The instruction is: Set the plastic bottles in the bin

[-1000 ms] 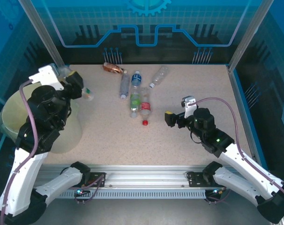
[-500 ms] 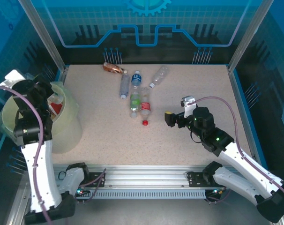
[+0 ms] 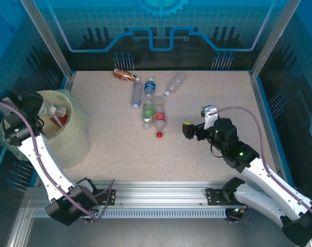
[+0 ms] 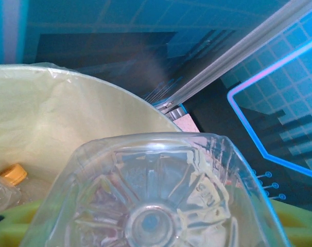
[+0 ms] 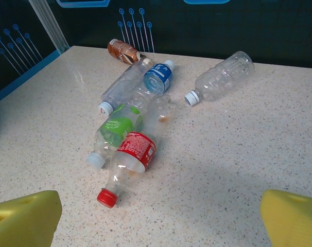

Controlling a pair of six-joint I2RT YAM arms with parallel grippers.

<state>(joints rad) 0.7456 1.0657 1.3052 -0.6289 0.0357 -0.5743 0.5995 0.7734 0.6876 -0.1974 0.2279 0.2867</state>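
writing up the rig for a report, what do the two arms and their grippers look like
The left arm and right arm have white links with black joints and wrists, each carrying a purplish cable. The right arm shows a small green light. Fingers are yellow.

Speckled table [image 3: 212,92] inside blue panels [image 3: 161,31]
The beige tabletop is enclosed by gridded panels, which are framed by slanted aluminium posts [image 3: 48,38].

bin [image 3: 76,139]: pale yellow-green | table [image 3: 212,92]: speckled beige | red-label bottle [image 5: 136,150]: red cap | green-label bottle [image 5: 117,126]: white cap
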